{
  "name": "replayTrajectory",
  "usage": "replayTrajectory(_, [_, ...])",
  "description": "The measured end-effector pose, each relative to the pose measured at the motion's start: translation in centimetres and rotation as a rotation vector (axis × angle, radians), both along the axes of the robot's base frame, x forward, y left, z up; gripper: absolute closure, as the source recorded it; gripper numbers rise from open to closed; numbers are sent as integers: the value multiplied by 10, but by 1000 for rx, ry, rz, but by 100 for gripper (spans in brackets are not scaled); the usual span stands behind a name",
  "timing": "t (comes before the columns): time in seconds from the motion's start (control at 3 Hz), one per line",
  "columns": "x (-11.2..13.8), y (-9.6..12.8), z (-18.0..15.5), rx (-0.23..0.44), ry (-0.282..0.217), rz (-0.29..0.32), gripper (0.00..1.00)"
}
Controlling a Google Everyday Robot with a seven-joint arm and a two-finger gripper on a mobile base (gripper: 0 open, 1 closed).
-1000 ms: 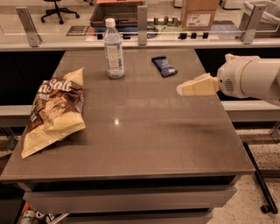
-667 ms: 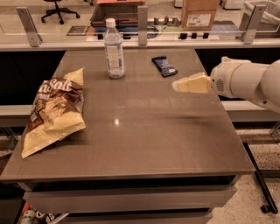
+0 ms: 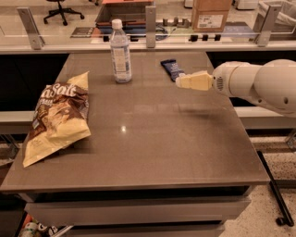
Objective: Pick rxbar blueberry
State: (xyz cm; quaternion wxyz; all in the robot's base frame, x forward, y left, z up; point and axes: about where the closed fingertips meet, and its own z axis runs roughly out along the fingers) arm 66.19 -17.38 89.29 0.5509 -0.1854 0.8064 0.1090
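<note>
The rxbar blueberry (image 3: 172, 69) is a small flat dark navy bar with pale print, lying at the far middle-right of the brown table (image 3: 152, 134). My gripper (image 3: 179, 81), pale yellow on a white arm that comes in from the right, hovers above the table just to the near right of the bar, its tip overlapping the bar's near end in the camera view. It holds nothing that I can see.
A clear water bottle (image 3: 120, 52) stands upright left of the bar. A large yellow-and-brown chip bag (image 3: 58, 115) lies at the table's left side. A glass-fronted ledge (image 3: 148, 44) runs behind the table, with a cardboard box (image 3: 211, 14) beyond.
My gripper and arm have moved left and farther across the table, toward the bar. The bar, bottle and chip bag have not moved.
</note>
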Motion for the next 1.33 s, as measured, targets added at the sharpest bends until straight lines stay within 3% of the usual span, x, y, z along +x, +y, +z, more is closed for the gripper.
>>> replayTrajectory(0.67, [7, 3, 0, -13, -12, -9, 0])
replayTrajectory(1.33, [60, 29, 1, -49, -103, -12, 0])
